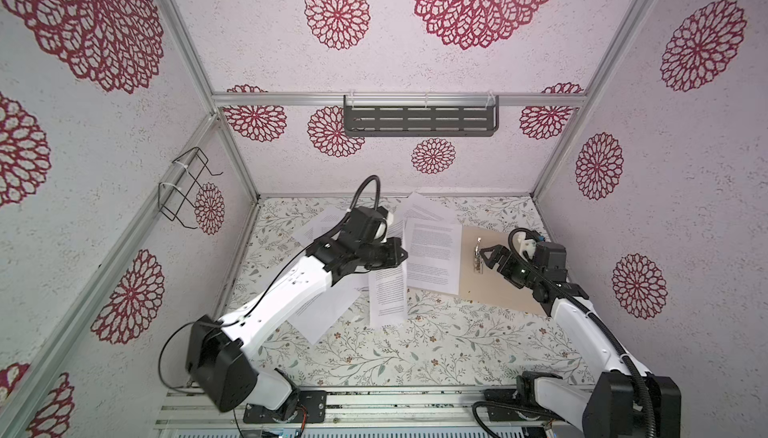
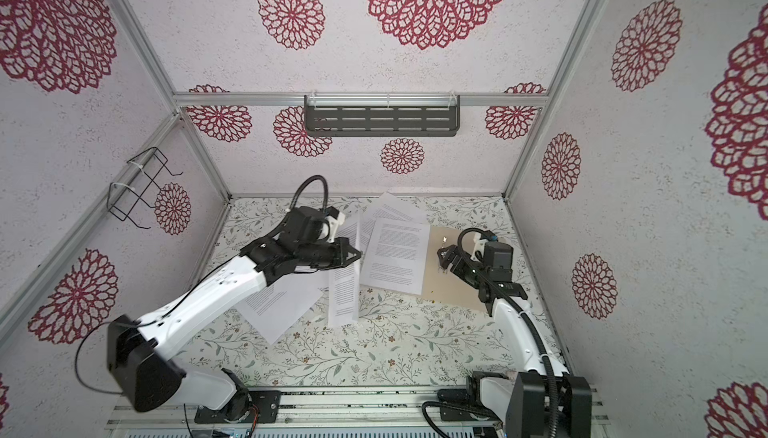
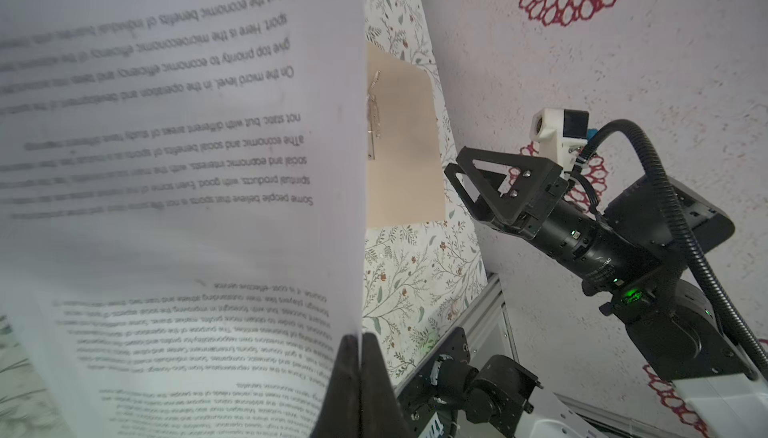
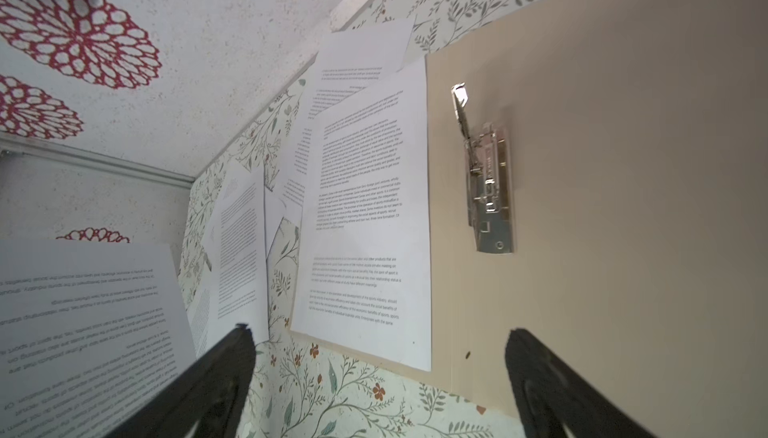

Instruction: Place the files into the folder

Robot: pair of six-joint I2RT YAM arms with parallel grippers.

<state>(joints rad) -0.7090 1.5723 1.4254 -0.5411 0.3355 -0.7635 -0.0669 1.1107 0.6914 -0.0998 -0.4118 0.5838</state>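
Left wrist view alone resolves the left gripper (image 3: 359,344), jaws clenched on a raised file's (image 3: 178,124) edge; right wrist view alone details the folder's (image 4: 623,165) silver fastener (image 4: 488,182). Right gripper (image 1: 484,253), jaws released, hovers over the tan folder, open flat at the worktop's (image 1: 415,352) 3 o'clock, one printed file (image 1: 432,257) on its 9 o'clock leaf.
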